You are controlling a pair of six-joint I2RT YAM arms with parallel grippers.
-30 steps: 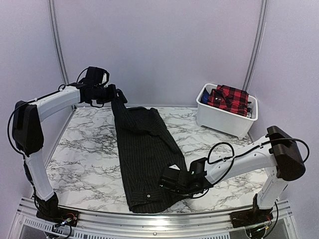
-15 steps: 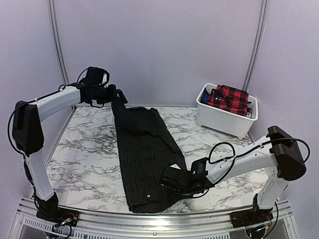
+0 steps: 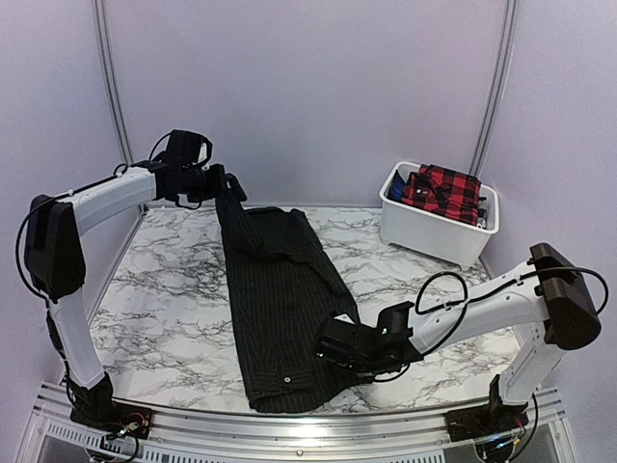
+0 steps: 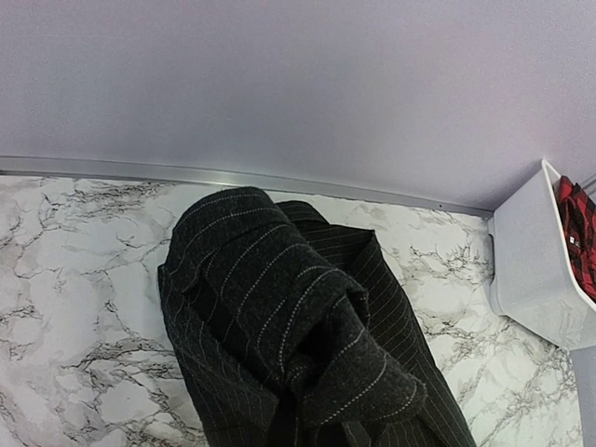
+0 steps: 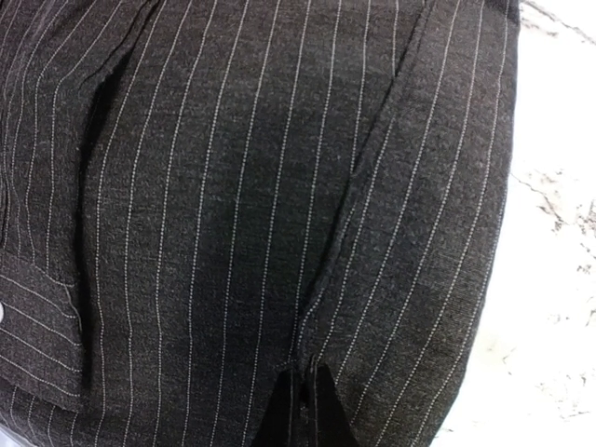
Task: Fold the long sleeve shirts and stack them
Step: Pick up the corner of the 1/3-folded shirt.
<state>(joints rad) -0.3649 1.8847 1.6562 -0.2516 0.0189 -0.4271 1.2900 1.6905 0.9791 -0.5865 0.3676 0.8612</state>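
A black pinstriped long sleeve shirt [image 3: 280, 299] lies lengthwise down the middle of the marble table. My left gripper [image 3: 228, 189] is shut on its far end and holds that end lifted above the table; in the left wrist view the bunched cloth [image 4: 289, 317] hides the fingers. My right gripper [image 3: 333, 349] is shut on the shirt's near right edge; in the right wrist view the closed fingertips [image 5: 307, 405] pinch a fold of the pinstriped cloth [image 5: 233, 205]. A red-and-black plaid shirt [image 3: 442, 189] lies in the white bin.
A white plastic bin [image 3: 434, 231] stands at the back right of the table; it also shows in the left wrist view [image 4: 535, 270]. Bare marble table [image 3: 164, 309] lies left of the shirt. The table's near metal edge [image 3: 289, 424] runs along the front.
My right gripper has closed on the shirt's edge. The left arm has not visibly moved.
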